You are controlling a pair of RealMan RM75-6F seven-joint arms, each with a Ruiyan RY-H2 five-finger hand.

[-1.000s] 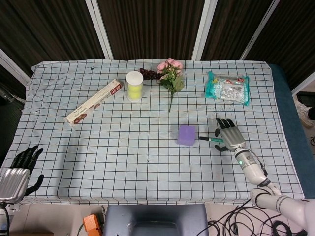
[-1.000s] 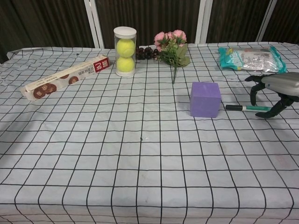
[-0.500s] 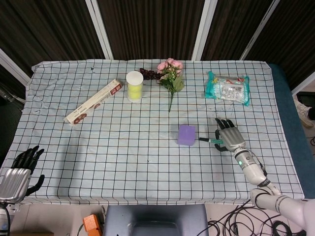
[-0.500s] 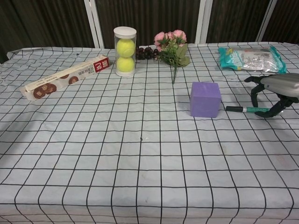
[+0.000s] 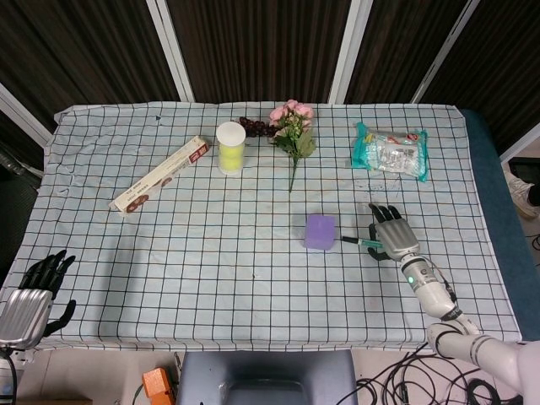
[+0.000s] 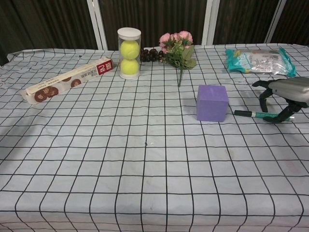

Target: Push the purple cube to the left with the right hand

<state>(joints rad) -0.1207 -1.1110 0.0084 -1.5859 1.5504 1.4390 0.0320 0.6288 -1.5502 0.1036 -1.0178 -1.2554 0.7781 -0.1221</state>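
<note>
Purple cube [image 5: 320, 231], one, matte with rounded edges, sits right of centre on the checked tablecloth [image 5: 211, 278]; one green marker [image 5: 364, 242] lies just beside its right face, between cube and right hand [image 5: 393, 234]; that hand's fingers are spread, arched over the marker; left hand [image 5: 34, 295] hovers at the near left edge, fingers spread, holding nothing; one tennis-ball tube [image 5: 230, 147] stands far behind.
</note>
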